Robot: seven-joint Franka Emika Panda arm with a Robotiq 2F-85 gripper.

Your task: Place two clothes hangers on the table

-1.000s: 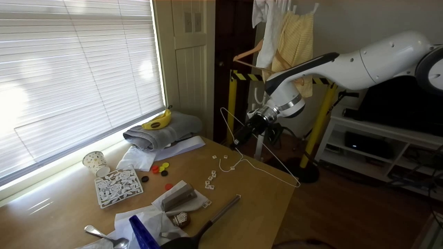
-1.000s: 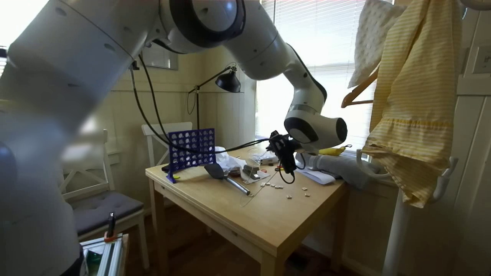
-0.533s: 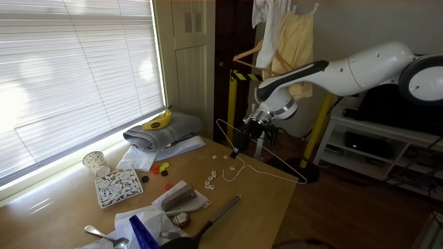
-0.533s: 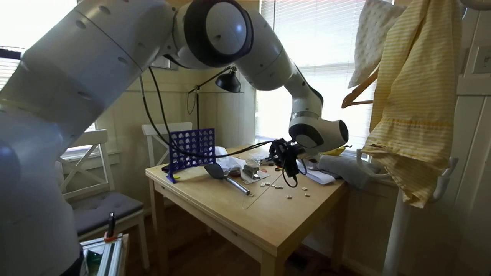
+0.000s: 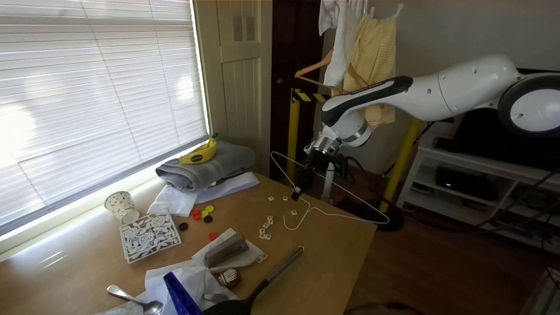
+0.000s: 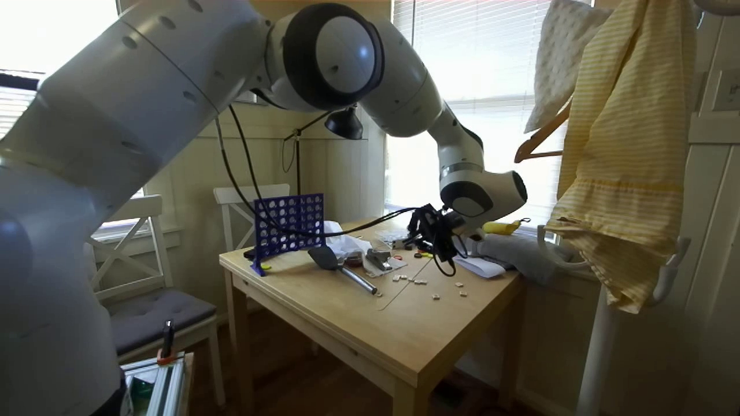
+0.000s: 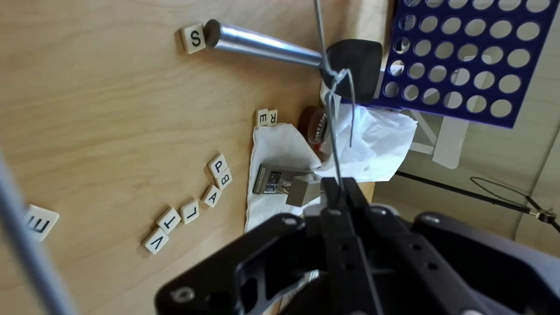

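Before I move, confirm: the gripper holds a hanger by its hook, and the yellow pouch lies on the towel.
Not by the hook: the wrist view shows the gripper shut on a side wire of the hanger. The pouch lies on the towel.

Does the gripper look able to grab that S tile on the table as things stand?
Probably not: the gripper is shut on a wire hanger, which it would likely need to release first, though nothing covers the S tile.
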